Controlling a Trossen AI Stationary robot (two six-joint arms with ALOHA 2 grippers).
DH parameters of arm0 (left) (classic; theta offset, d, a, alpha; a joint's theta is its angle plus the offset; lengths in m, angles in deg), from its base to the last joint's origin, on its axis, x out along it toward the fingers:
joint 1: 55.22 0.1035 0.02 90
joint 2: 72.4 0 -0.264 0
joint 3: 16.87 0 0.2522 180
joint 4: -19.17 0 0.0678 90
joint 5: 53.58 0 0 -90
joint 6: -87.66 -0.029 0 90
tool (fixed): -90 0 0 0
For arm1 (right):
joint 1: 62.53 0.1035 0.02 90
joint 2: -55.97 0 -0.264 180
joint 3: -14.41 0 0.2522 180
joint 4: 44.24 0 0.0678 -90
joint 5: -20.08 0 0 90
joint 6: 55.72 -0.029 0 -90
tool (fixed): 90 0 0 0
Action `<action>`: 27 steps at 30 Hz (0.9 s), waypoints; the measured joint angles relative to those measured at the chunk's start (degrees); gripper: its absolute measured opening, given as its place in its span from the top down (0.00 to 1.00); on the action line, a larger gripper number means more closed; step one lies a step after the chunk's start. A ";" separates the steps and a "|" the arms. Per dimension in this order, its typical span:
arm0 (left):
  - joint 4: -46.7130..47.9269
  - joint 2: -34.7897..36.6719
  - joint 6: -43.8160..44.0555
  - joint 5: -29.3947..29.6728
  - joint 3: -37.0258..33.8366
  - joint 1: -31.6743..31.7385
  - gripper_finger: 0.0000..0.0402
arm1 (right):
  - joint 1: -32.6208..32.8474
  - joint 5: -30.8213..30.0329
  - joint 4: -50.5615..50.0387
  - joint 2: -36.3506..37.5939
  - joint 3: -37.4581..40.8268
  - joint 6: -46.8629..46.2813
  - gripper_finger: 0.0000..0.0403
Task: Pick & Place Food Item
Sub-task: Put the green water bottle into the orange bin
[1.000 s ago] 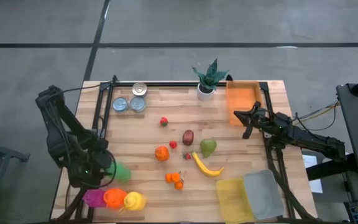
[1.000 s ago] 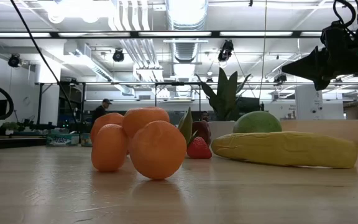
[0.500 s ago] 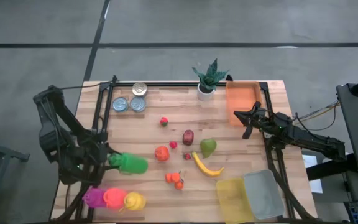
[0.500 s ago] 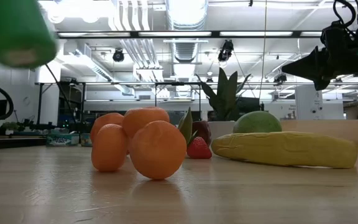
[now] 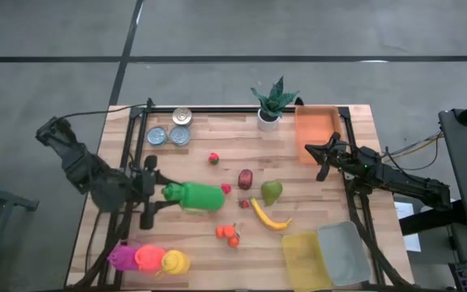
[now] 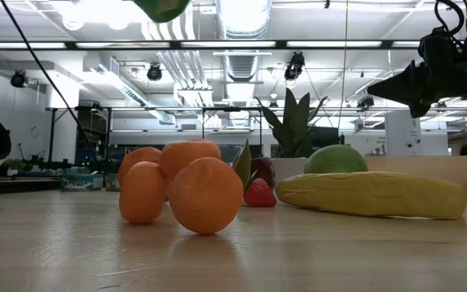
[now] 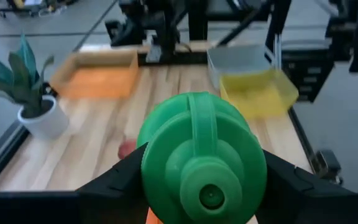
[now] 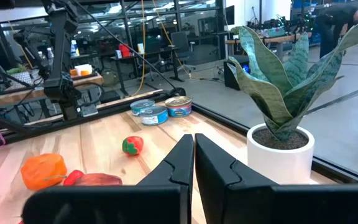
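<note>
The green plastic bottle-shaped toy lies on its side in the air, clamped between the fingers of the left gripper, its rounded end pointing toward the middle of the wooden slatted table; it hangs over the boards just beside the small red strawberry and above the cluster of small orange fruits; an orange shape under it in the left wrist view may be another fruit, though too little shows to tell. The step in hand looks like the carry, with the pick done and the place not yet made. The likely goal is one of the bins: the yellow translucent tray and the grey tray at the near right corner, or the orange tray at the far edge; the next move calls for travel across the scattered fruit, keeping the toy high. The right gripper waits pinched shut beside the orange tray.
</note>
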 joint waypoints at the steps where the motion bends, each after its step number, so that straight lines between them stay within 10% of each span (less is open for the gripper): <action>1: -1.60 0.00 -1.37 -1.23 -0.02 1.75 0.48 | 0.00 -0.01 0.00 0.00 0.02 0.01 0.97; 27: -29.70 -17.76 -12.48 -20.76 4.72 32.88 0.45 | 0.00 -0.01 -0.01 0.01 0.02 0.01 0.97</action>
